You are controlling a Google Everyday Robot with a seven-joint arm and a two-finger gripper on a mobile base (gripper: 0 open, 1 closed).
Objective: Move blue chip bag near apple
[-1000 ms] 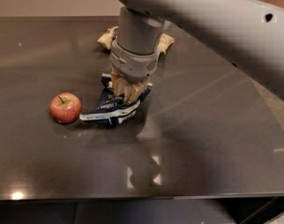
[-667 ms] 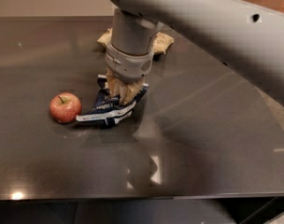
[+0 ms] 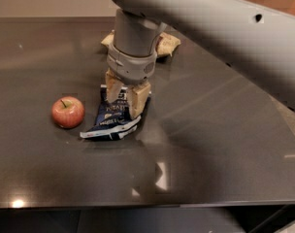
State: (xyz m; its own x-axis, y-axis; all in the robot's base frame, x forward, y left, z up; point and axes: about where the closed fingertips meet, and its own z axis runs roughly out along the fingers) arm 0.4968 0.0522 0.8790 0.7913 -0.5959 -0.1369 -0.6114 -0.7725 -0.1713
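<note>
The blue chip bag [image 3: 110, 123] lies flat on the dark table, its near end pointing to the front left. The apple [image 3: 68, 112] stands just left of it, a small gap apart. My gripper [image 3: 125, 101] points straight down over the bag's far end. Its two tan fingers [image 3: 138, 100] stand apart, and the bag's white lettering shows in the gap between them. The bag rests on the table rather than hanging from the fingers. The fingers partly hide the bag's far edge.
A brown and tan snack bag [image 3: 168, 43] lies at the back of the table [image 3: 225, 144], mostly behind the wrist. My big grey arm crosses the upper right of the view. The table's front edge runs along the bottom.
The gripper carried the blue bag a little left toward the apple. The bag now lies flatter on the table, and the fingers stand apart over it.
</note>
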